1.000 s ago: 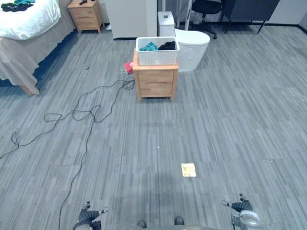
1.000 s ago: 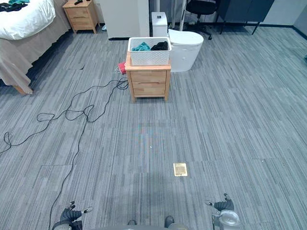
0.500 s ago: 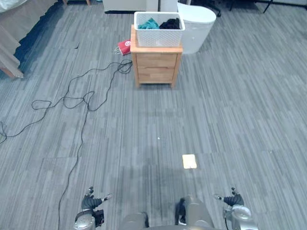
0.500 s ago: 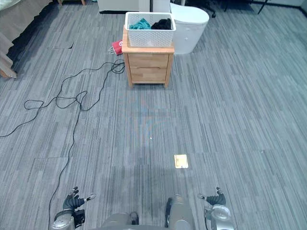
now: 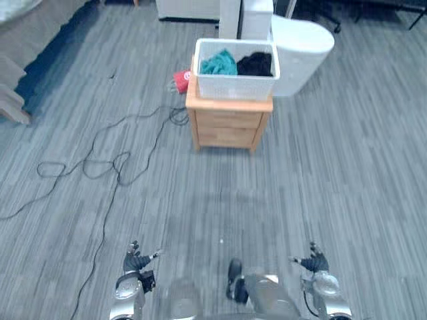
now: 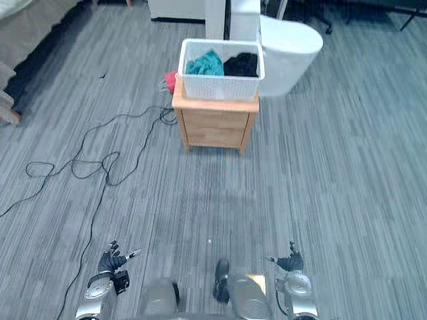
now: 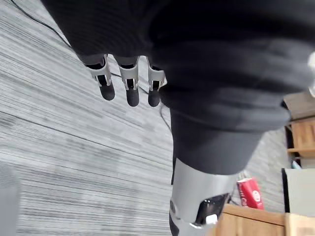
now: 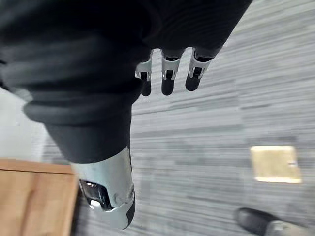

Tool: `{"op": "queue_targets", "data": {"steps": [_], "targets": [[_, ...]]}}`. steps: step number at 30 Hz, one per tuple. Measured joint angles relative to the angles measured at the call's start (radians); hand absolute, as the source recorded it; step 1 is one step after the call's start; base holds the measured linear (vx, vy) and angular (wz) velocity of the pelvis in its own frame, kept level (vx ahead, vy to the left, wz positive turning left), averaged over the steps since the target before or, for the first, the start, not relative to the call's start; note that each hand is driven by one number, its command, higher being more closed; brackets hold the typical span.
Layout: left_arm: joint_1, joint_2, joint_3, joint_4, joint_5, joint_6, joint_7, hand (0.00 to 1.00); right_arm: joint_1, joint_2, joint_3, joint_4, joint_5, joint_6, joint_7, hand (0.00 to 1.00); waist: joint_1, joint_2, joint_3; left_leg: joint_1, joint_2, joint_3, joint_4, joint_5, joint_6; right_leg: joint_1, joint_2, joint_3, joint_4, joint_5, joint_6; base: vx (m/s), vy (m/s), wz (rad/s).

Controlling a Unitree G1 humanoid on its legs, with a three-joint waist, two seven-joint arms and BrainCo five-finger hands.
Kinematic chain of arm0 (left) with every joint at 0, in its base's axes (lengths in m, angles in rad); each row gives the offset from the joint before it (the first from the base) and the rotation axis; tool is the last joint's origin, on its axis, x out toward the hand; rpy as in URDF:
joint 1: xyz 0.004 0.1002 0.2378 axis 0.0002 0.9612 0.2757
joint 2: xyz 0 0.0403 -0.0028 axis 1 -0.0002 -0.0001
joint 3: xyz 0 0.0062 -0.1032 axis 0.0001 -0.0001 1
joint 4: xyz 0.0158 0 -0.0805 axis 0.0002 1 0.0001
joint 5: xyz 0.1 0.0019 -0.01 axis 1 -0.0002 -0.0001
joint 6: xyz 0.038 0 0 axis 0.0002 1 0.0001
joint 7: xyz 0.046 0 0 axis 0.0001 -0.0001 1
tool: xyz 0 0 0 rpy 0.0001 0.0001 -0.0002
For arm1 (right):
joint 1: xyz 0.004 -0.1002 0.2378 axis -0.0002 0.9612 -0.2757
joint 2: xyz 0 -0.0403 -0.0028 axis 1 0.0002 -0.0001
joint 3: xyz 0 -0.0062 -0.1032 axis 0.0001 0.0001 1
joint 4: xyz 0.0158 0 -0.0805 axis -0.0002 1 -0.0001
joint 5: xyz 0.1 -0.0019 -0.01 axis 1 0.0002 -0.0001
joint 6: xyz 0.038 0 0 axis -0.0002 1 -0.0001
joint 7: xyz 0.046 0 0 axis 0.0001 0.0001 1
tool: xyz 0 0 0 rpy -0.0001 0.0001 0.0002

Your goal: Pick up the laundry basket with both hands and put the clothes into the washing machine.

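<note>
- Laundry basket (image 5: pixel 235 87): white, perforated walls, standing upright on top of a wooden bench (image 5: pixel 230 128) with two drawers. It is at the far end of the floor from the robot, well apart from both hands.
- Contents: teal clothes (image 5: pixel 219 63) on the basket's left side, black clothes (image 5: pixel 255 64) on its right; both lie inside the rim.
- Behind and to the right of the bench, just beside it, stands a white round-topped unit (image 5: pixel 303 48); whether it touches the bench cannot be told.
- A small red item (image 5: pixel 181 80) lies on the floor at the bench's rear left corner.
- Floor (image 5: pixel 347 167): grey striped carpet tiles.
- Left hand (image 5: pixel 137 261): low in the eye views on the robot's left, over bare floor. Its own wrist view shows the fingers (image 7: pixel 127 84) straight and loosely spread, with nothing in them.
- Right hand (image 5: pixel 312 261): low on the robot's right, likewise over bare floor. Fingers (image 8: pixel 167 78) straight and relaxed, holding nothing.
- A brass-coloured floor plate (image 8: pixel 274 163) lies in the carpet, seen past the right hand.
</note>
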Motion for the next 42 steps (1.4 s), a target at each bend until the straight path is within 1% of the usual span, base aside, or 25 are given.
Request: {"op": "queue_targets", "data": {"steps": [2,3,4,5,6,8,10,11,12,14,15,17,19,20,21,22,24,26,27,28,30,32,34,36,42], "targets": [[0.009,-0.002,-0.001,-0.004,0.001,0.003,0.000,0.00,-0.007,0.001,0.000,0.001,-0.001,0.002,-0.002,0.00,0.018,-0.011,0.002,-0.019,-0.042,0.017,-0.334,0.008,-0.012,0.058,-0.020,0.030,-0.026,-0.034,0.024,0.58,0.161,-0.42],[0.013,-0.009,0.001,-0.006,0.001,0.003,0.001,0.00,0.000,0.001,-0.010,0.002,-0.001,0.002,-0.003,0.00,0.029,-0.015,-0.001,-0.004,-0.071,0.010,-0.580,0.040,-0.044,0.097,-0.032,0.053,-0.040,-0.059,0.047,0.55,0.208,-0.38],[0.021,-0.012,0.000,-0.006,0.002,0.003,0.001,0.00,0.008,-0.001,-0.011,0.003,-0.001,0.001,-0.004,0.00,0.029,-0.013,-0.005,0.008,-0.079,0.009,-0.670,0.058,-0.050,0.115,-0.034,0.058,-0.045,-0.075,0.058,0.67,0.299,-0.47],[0.039,-0.012,0.000,-0.001,0.004,0.005,0.002,0.00,0.016,0.001,-0.011,0.010,-0.003,0.002,-0.008,0.00,0.028,-0.015,-0.015,0.014,-0.091,-0.002,-0.725,0.152,-0.035,0.146,-0.045,0.076,-0.040,-0.117,0.083,0.58,0.288,-0.45],[0.058,-0.004,0.000,0.011,0.008,0.007,0.003,0.00,0.025,0.016,-0.009,0.022,-0.003,0.003,-0.009,0.00,0.033,-0.050,-0.044,0.024,-0.119,-0.001,-0.713,0.218,0.006,0.146,-0.084,0.104,-0.010,-0.148,0.091,0.71,0.356,-0.52],[0.060,-0.011,-0.006,0.018,0.009,0.013,0.001,0.00,0.033,0.023,-0.008,0.023,-0.005,0.001,-0.011,0.00,0.032,-0.076,-0.070,0.028,-0.152,0.004,-0.657,0.175,0.059,0.096,-0.134,0.138,0.139,-0.155,0.095,0.62,0.304,-0.33],[0.059,-0.009,-0.020,0.032,0.009,0.014,0.001,0.00,0.033,0.034,-0.006,0.042,-0.006,0.001,-0.014,0.00,0.027,-0.095,-0.078,0.081,-0.183,0.030,-0.602,0.088,0.083,0.005,-0.184,0.163,0.424,-0.135,0.198,0.54,0.272,-0.14],[0.057,-0.007,-0.032,0.039,0.009,0.018,0.001,0.00,0.034,0.036,0.003,0.057,-0.012,0.002,-0.015,0.00,0.018,-0.093,-0.077,0.131,-0.200,0.036,-0.580,0.036,0.096,-0.091,-0.221,0.167,0.692,-0.027,0.333,0.56,0.232,0.09],[0.051,0.004,-0.052,0.042,0.009,0.022,0.002,0.00,0.035,0.038,0.018,0.083,-0.013,0.003,-0.014,0.00,0.005,-0.090,-0.076,0.188,-0.209,0.040,-0.568,-0.001,0.109,-0.177,-0.251,0.160,0.907,-0.016,0.335,0.64,0.227,0.19],[0.048,0.009,-0.053,0.044,0.009,0.023,0.003,0.00,0.034,0.042,0.042,0.087,-0.013,0.012,-0.014,0.00,-0.005,-0.082,-0.071,0.274,-0.211,0.041,-0.588,-0.026,0.113,-0.258,-0.266,0.129,1.024,-0.054,0.262,0.49,0.119,0.13],[0.047,0.014,-0.049,0.043,0.008,0.023,0.004,0.00,0.031,0.049,0.049,0.078,-0.014,0.012,-0.014,0.00,-0.008,-0.069,-0.066,0.357,-0.207,0.044,-0.643,-0.028,0.111,-0.316,-0.270,0.076,0.995,-0.075,0.230,0.36,0.045,0.04],[0.042,0.021,-0.047,0.045,0.008,0.023,0.003,0.00,0.023,0.047,0.048,0.072,-0.015,0.011,-0.014,0.00,-0.009,-0.062,-0.065,0.426,-0.202,0.043,-0.693,-0.028,0.105,-0.358,-0.268,0.019,0.874,-0.091,0.208,0.42,-0.020,0.12],[0.036,0.021,-0.039,0.052,0.008,0.023,0.004,0.00,0.021,0.043,0.037,0.071,-0.014,0.011,-0.016,0.00,-0.016,-0.068,-0.069,0.495,-0.195,0.035,-0.729,-0.045,0.072,-0.372,-0.243,-0.036,0.563,-0.080,0.197,0.43,-0.123,0.32],[0.036,0.022,-0.039,0.057,0.008,0.023,0.003,0.00,0.021,0.042,0.038,0.071,-0.015,0.011,-0.016,0.00,-0.022,-0.072,-0.072,0.502,-0.196,0.032,-0.733,-0.053,0.058,-0.369,-0.232,-0.036,0.472,-0.053,0.191,0.36,-0.163,0.46],[0.040,0.040,-0.040,0.066,0.009,0.024,0.003,0.00,0.026,0.045,0.038,0.071,-0.015,0.011,-0.017,0.00,-0.032,-0.098,-0.086,0.511,-0.219,0.014,-0.740,-0.071,0.027,-0.358,-0.219,-0.020,0.275,0.079,0.182,0.44,-0.208,0.37],[0.028,0.008,-0.040,0.095,0.010,0.028,0.003,0.00,0.029,0.020,0.033,0.093,-0.016,0.015,-0.017,0.00,-0.024,-0.074,-0.096,0.536,-0.202,-0.021,-0.747,-0.092,-0.007,-0.346,-0.193,-0.008,0.276,0.126,0.120,0.44,-0.205,0.29],[0.041,-0.015,-0.035,0.094,0.011,0.028,0.003,0.00,0.032,0.019,0.020,0.088,-0.017,0.019,-0.017,0.00,-0.024,-0.045,-0.106,0.534,-0.176,-0.027,-0.729,-0.094,-0.015,-0.334,-0.175,-0.023,0.262,0.096,0.114,0.35,-0.183,0.16],[0.037,-0.052,-0.006,0.082,0.012,0.028,0.002,0.00,0.056,0.023,0.024,0.055,-0.023,0.020,-0.016,0.00,-0.028,-0.022,-0.097,0.447,-0.118,-0.054,-0.500,-0.089,-0.042,-0.284,-0.147,-0.053,0.239,0.053,0.109,0.33,-0.220,0.31],[0.041,-0.062,-0.002,0.059,0.011,0.028,0.001,0.00,0.068,0.029,0.030,0.025,-0.024,0.020,-0.017,0.00,-0.027,-0.014,-0.092,0.355,-0.061,-0.066,-0.297,-0.073,-0.080,-0.233,-0.123,-0.065,0.212,0.038,0.090,0.26,-0.153,0.00],[0.057,-0.065,-0.003,0.041,0.010,0.027,0.000,0.00,0.080,0.036,0.032,-0.011,-0.023,0.020,-0.018,0.00,-0.015,-0.018,-0.090,0.308,-0.028,-0.062,-0.189,-0.081,-0.070,-0.193,-0.108,-0.063,0.200,0.028,0.075,0.25,-0.121,-0.12],[0.068,-0.066,-0.007,0.007,0.006,0.028,-0.001,0.00,0.096,0.037,0.033,-0.083,-0.023,0.019,-0.020,0.00,-0.001,-0.036,-0.096,0.268,-0.031,-0.047,-0.227,-0.092,-0.050,-0.175,-0.104,-0.051,0.187,0.019,0.070,0.18,-0.065,-0.28],[0.083,-0.067,-0.007,-0.060,-0.001,0.026,-0.001,0.00,0.095,0.034,0.038,-0.157,-0.025,0.018,-0.023,0.00,0.001,-0.025,-0.106,0.246,-0.054,-0.046,-0.400,-0.093,-0.040,-0.173,-0.095,-0.035,0.172,0.021,0.078,0.19,0.021,-0.29],[0.101,-0.064,-0.003,-0.136,-0.006,0.024,0.002,0.00,0.105,0.026,0.043,-0.244,-0.031,0.016,-0.023,0.00,0.001,-0.021,-0.113,0.268,-0.085,-0.047,-0.587,-0.015,-0.025,-0.180,-0.086,-0.008,0.178,0.020,0.102,0.23,0.105,-0.35],[0.119,-0.060,-0.001,-0.218,-0.011,0.023,0.003,0.00,0.141,0.048,0.049,-0.365,-0.035,0.014,-0.023,0.00,-0.002,-0.044,-0.126,0.304,-0.116,-0.033,-0.642,-0.004,-0.018,-0.164,-0.107,-0.001,0.157,0.020,0.114,0.24,0.086,-0.09],[0.116,-0.059,-0.009,-0.339,-0.011,0.001,0.001,0.00,0.134,0.034,0.067,-0.467,-0.067,-0.003,-0.022,0.00,-0.002,-0.049,-0.148,0.375,-0.159,-0.005,-0.748,0.010,-0.013,-0.127,-0.131,0.019,0.096,0.020,0.141,0.13,0.049,-0.06]]}}
